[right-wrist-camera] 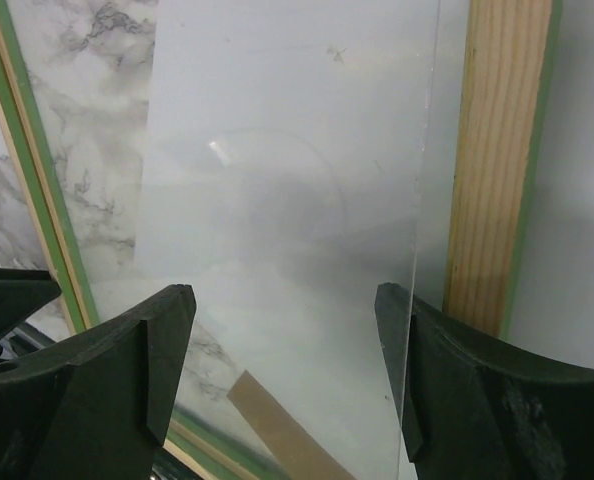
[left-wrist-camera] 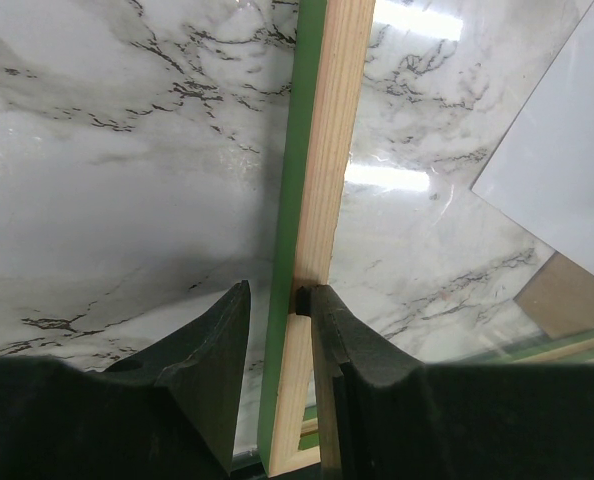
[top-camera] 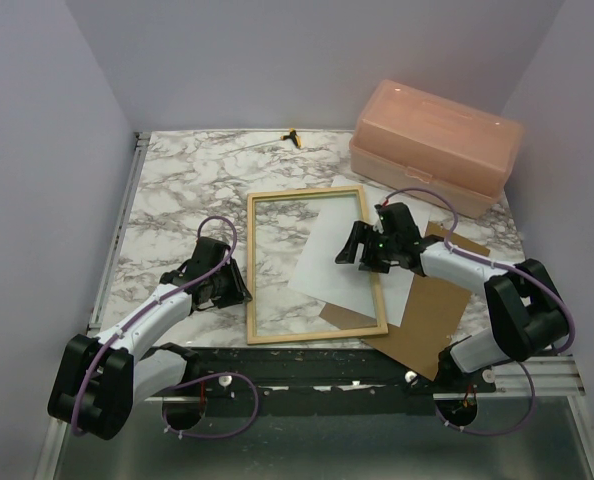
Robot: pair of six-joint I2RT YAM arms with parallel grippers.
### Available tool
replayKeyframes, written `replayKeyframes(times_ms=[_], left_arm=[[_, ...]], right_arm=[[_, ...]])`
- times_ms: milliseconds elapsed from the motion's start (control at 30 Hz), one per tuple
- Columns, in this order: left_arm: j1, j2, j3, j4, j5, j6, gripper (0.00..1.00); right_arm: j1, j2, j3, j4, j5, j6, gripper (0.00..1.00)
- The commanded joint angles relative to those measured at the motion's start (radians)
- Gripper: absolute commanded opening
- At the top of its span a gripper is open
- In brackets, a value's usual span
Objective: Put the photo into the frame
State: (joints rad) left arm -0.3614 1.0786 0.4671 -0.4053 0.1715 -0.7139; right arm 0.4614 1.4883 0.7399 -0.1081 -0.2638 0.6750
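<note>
Frame (top-camera: pixel 250 265) flat, back up; photo (top-camera: pixel 324 258) white-side up, skewed under R rail.

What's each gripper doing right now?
Left gripper: closed on the green-fronted wooden picture frame.
Right gripper: open, holding nothing, over the white paper photo.

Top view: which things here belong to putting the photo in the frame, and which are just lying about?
For the job:
- frame, bare wood side up
- photo, white side up, crossing the frame's right rail
- brown backing panel, probably

Lying about:
- pink lidded box, far right
- small yellow-and-black item, far edge
</note>
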Motion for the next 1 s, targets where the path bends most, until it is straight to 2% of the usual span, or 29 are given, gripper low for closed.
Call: replayKeyframes(times_ms=[0, 100, 733, 900, 967], left_arm=[[0.002, 0.021, -0.011, -0.015, -0.029, 0.025, 0.31], [0.002, 0.021, -0.010, -0.014, -0.027, 0.025, 0.31], [0.002, 0.018, -0.010, -0.010, -0.018, 0.031, 0.31], [0.003, -0.038, -0.008, -0.017, -0.013, 0.044, 0.32], [0.002, -0.098, -0.003, -0.024, -0.008, 0.059, 0.37]], right_arm=[[0.020, -0.022, 0.020, -0.029, 0.065, -0.027, 0.81], [0.026, -0.025, 0.030, -0.055, 0.096, -0.034, 0.85], [0.031, -0.077, 0.162, -0.315, 0.329, -0.090, 0.90], [0.031, -0.100, 0.147, -0.354, 0.361, -0.072, 0.93], [0.031, -0.123, 0.127, -0.365, 0.371, -0.067, 0.95]])
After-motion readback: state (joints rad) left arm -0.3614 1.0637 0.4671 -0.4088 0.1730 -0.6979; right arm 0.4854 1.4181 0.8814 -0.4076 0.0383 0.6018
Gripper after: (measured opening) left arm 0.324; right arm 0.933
